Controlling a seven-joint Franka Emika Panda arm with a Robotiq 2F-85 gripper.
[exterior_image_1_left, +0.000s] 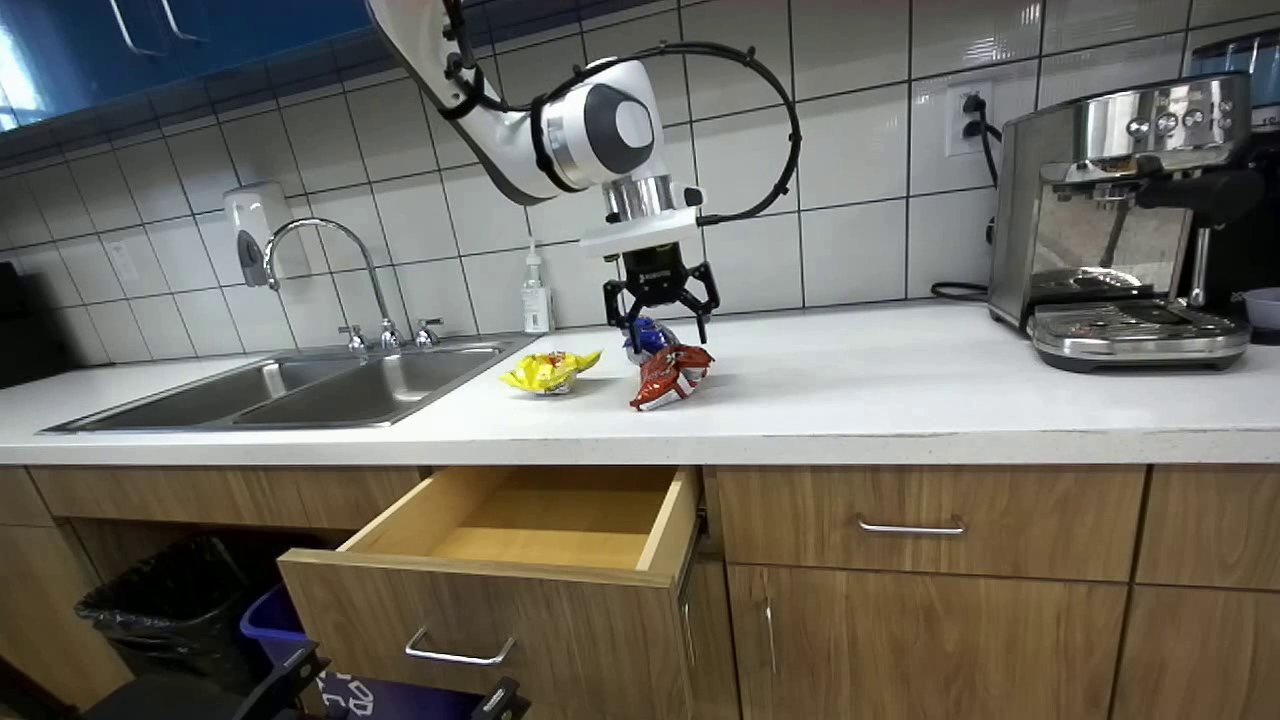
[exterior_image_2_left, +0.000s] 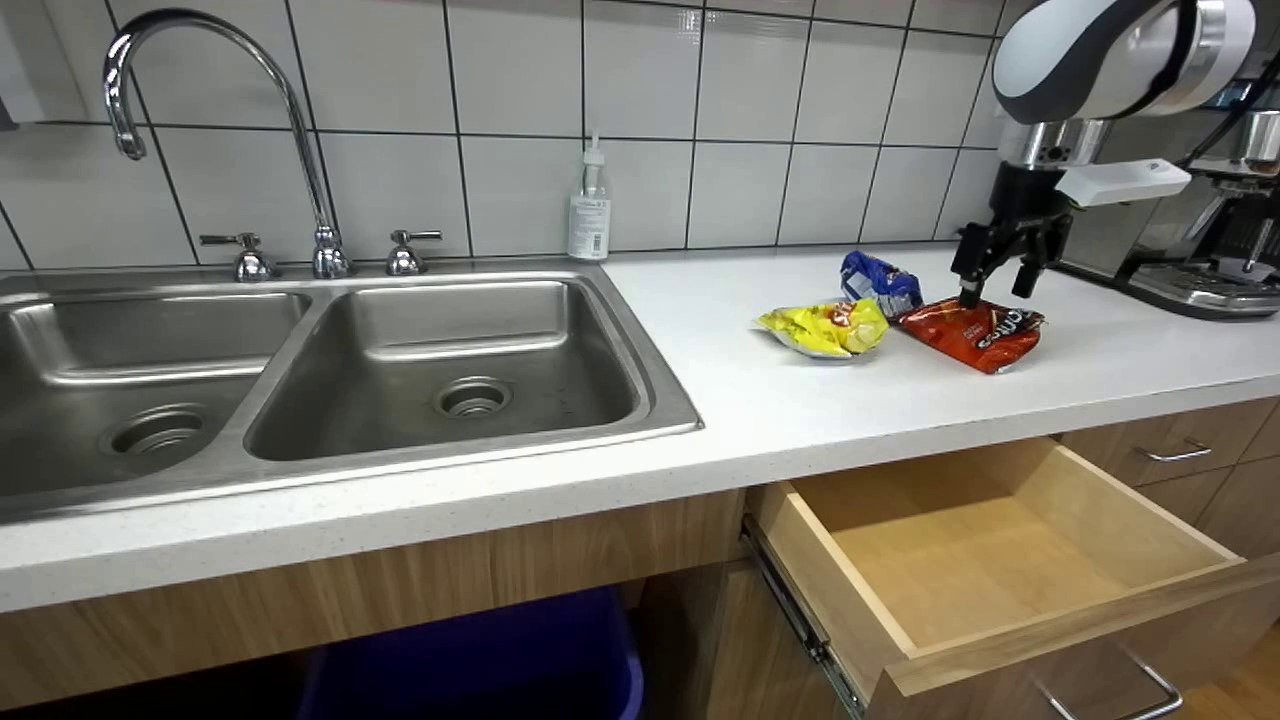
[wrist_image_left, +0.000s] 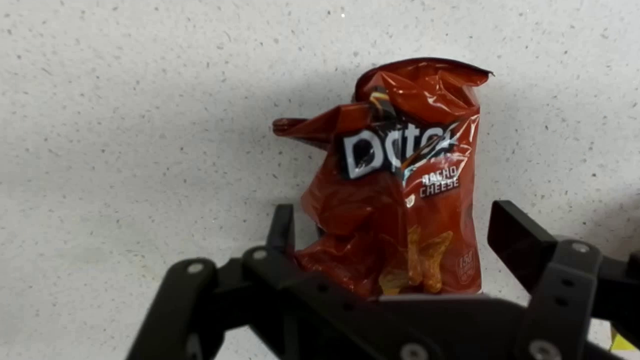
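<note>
My gripper (exterior_image_1_left: 668, 337) is open and empty above a crumpled red chip bag (exterior_image_1_left: 672, 376) on the white counter. The red bag (wrist_image_left: 395, 195) lies face up in the wrist view, with its lower part between my two spread fingers (wrist_image_left: 392, 220). The right finger is apart from it; whether the left finger touches it I cannot tell. In an exterior view my gripper (exterior_image_2_left: 997, 292) is just over the red bag (exterior_image_2_left: 965, 332). A blue bag (exterior_image_2_left: 880, 284) lies behind it, and a yellow bag (exterior_image_2_left: 825, 328) beside them. A yellow corner (wrist_image_left: 622, 344) shows in the wrist view.
A wooden drawer (exterior_image_2_left: 1000, 545) stands pulled out below the counter edge. A double steel sink (exterior_image_2_left: 660, 405) with a tall faucet (exterior_image_2_left: 325, 245) and a pump bottle (exterior_image_2_left: 590, 215) are beside the bags. A coffee machine (exterior_image_1_left: 1020, 240) stands at the far end. A bin (exterior_image_1_left: 180, 620) is below.
</note>
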